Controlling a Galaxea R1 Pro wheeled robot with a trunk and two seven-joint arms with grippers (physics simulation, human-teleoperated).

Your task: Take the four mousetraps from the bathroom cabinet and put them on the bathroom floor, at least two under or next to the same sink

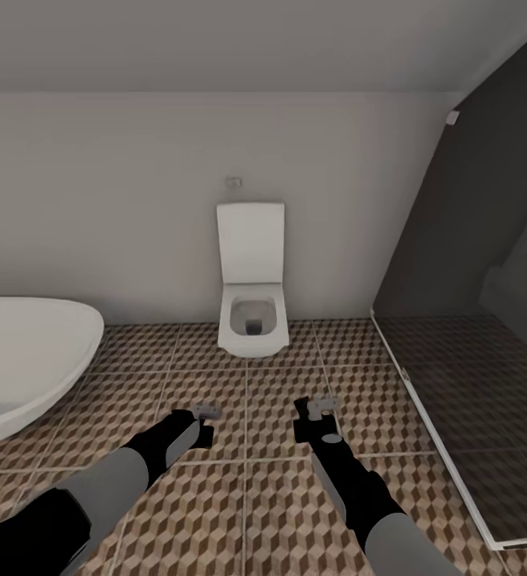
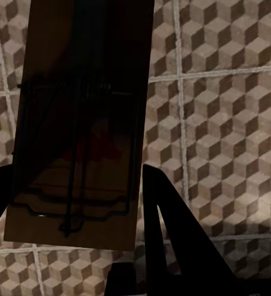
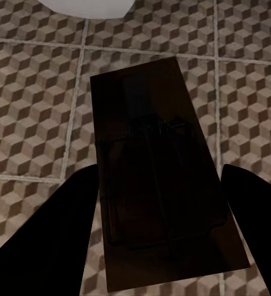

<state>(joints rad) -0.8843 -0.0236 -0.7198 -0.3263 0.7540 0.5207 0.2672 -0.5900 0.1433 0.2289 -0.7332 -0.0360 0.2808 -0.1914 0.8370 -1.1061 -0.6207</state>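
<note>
The left gripper [image 1: 207, 416] is clamped on a mousetrap [image 2: 79, 123], a flat brown wooden slab with dark wire parts and a red patch, and the right gripper [image 1: 321, 410] pinches a second mousetrap [image 3: 163, 179], darker and in shadow; neither shows any readable writing. Both hang above the bathroom floor [image 1: 247, 512] of cube-patterned tiles, with a white bathtub [image 1: 23, 360] at nine o'clock, a white toilet [image 1: 252, 308] at twelve against the pale wall, and a dark glass enclosure [image 1: 471, 320] at three.
</note>
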